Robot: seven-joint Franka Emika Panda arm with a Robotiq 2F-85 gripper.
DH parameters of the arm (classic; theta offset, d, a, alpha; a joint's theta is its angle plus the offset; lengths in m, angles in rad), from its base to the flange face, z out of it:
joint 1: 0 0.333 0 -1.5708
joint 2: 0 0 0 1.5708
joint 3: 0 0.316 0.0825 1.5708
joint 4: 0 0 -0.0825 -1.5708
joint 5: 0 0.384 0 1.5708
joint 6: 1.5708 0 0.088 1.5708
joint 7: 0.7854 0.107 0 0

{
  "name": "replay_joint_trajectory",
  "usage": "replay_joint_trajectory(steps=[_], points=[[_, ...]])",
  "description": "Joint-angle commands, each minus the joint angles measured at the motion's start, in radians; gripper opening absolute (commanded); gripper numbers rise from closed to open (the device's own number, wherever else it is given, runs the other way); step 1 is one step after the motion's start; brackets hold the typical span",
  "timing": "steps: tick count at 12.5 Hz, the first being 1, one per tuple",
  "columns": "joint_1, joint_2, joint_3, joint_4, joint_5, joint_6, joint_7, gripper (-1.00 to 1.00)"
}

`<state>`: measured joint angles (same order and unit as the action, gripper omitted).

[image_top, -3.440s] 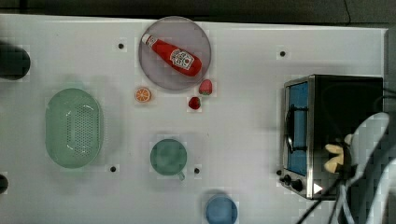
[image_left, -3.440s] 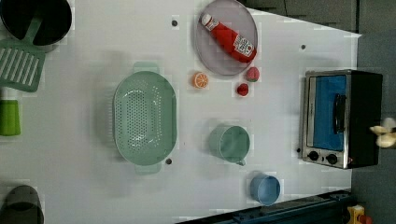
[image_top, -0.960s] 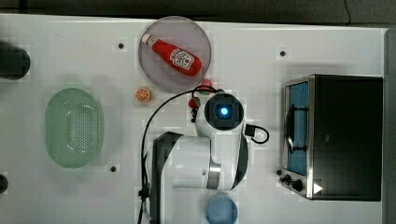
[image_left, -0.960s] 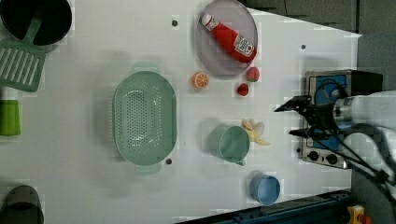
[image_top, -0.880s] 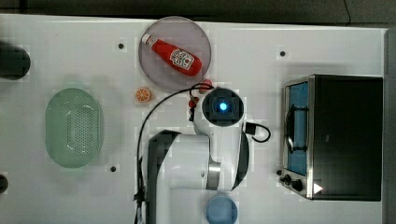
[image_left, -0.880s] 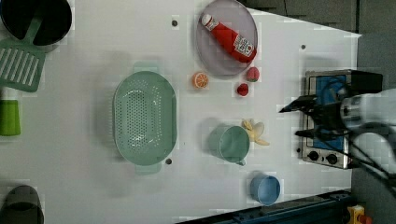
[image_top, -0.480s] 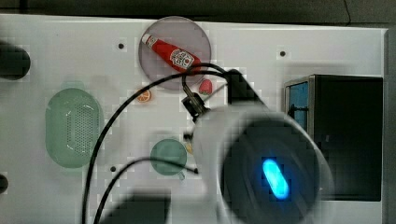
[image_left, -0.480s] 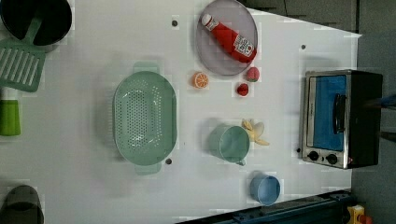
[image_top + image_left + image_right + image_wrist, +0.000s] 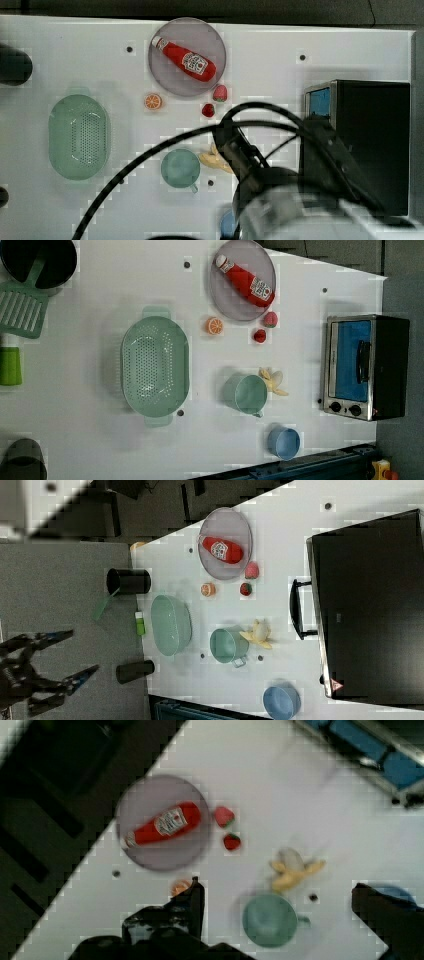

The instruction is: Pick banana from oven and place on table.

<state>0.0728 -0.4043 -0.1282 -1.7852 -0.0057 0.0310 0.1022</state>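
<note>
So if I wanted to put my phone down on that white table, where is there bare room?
In the left view, the widest bare stretch of the table lies between the green spatula and the grey plate, above the colander. Another lies below the colander, left of the blue bowl. It is crowded around the green cup, banana and strawberries, by the oven.

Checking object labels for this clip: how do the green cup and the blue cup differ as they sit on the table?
The green cup looks larger than the blue cup. The green cup has a small handle; none shows on the blue cup. The green cup sits beside the banana; the blue cup stands apart near the table edge. Both stand upright and look empty.
</note>
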Motion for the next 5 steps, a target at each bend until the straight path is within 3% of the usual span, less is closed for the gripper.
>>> replay_joint_trajectory(steps=[1,5], points=[[0.007,0.118,-0.002,-0.087,-0.023,-0.023,0.038,1.00],[0.007,0.127,0.001,-0.087,-0.023,-0.023,0.038,1.00]])
